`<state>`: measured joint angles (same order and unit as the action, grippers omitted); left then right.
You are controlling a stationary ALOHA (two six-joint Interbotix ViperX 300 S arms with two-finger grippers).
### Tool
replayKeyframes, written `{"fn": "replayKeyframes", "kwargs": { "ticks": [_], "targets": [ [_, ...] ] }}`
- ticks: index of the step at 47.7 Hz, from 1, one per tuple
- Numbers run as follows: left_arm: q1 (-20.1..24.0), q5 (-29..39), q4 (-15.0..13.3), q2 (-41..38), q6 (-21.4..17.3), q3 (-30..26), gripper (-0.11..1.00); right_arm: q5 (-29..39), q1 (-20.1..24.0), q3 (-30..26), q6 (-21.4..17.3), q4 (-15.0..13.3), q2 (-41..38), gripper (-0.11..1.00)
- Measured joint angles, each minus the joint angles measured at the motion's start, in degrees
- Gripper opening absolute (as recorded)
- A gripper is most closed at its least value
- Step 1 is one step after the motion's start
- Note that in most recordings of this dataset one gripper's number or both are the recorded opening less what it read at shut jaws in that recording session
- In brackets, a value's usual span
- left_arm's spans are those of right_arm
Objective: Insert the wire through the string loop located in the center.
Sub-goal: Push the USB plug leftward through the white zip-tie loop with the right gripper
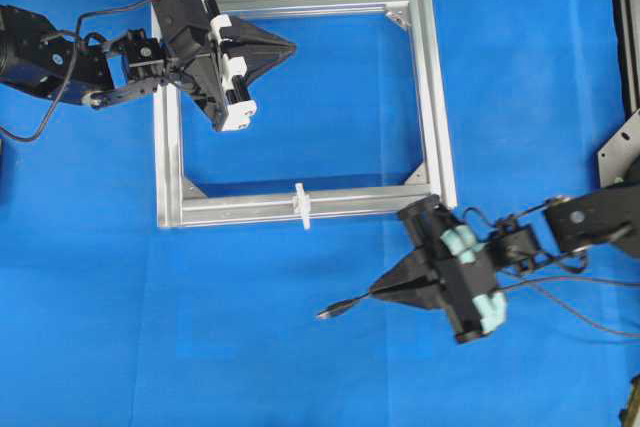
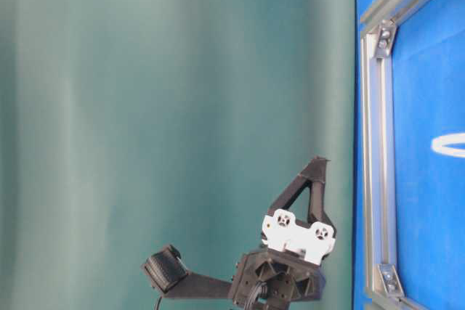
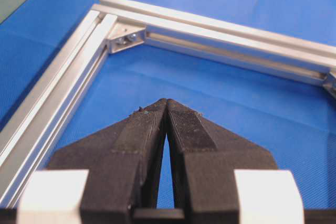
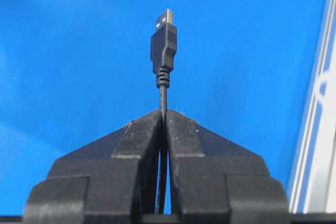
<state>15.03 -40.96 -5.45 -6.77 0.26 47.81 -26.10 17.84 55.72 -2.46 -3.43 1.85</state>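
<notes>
Since I've got the right pincer (image 1: 385, 289) clamped on the wire (image 4: 163, 98) w/ plug sticking out to lead, it's below the frame (image 1: 436, 97), right of the string loop (image 1: 301, 204); left pincer (image 1: 285, 47) together, empty.

String loop (image 2: 449, 144) cut off

The left gripper (image 1: 290, 46) hovers closed inside the silver aluminium frame (image 1: 437, 107), while the right gripper (image 1: 375, 291), outside it, pinches the thin black wire (image 4: 164, 45).
</notes>
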Motion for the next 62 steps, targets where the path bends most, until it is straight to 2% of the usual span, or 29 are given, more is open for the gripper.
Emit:
{"fn": "replayKeyframes", "kwargs": {
  "ticks": [6, 14, 34, 62],
  "targets": [
    [0.0, 0.09, 0.0, 0.0, 0.0, 0.0, 0.0, 0.0, 0.0, 2.72, -0.09, 0.53, 2.29, -0.02],
    [0.0, 0.09, 0.0, 0.0, 0.0, 0.0, 0.0, 0.0, -0.79, 3.25, -0.09, 0.79, 2.81, -0.02],
    [-0.09, 0.0, 0.0, 0.0, 0.0, 0.18, 0.0, 0.0, -13.1, 2.99, -0.18, 0.88, 2.81, -0.02],
    [-0.18, 0.0, 0.18, -0.09, 0.0, 0.18, 0.0, -0.09, -14.15, 1.49, 0.0, 1.93, 0.44, -0.02]
  ]
}}
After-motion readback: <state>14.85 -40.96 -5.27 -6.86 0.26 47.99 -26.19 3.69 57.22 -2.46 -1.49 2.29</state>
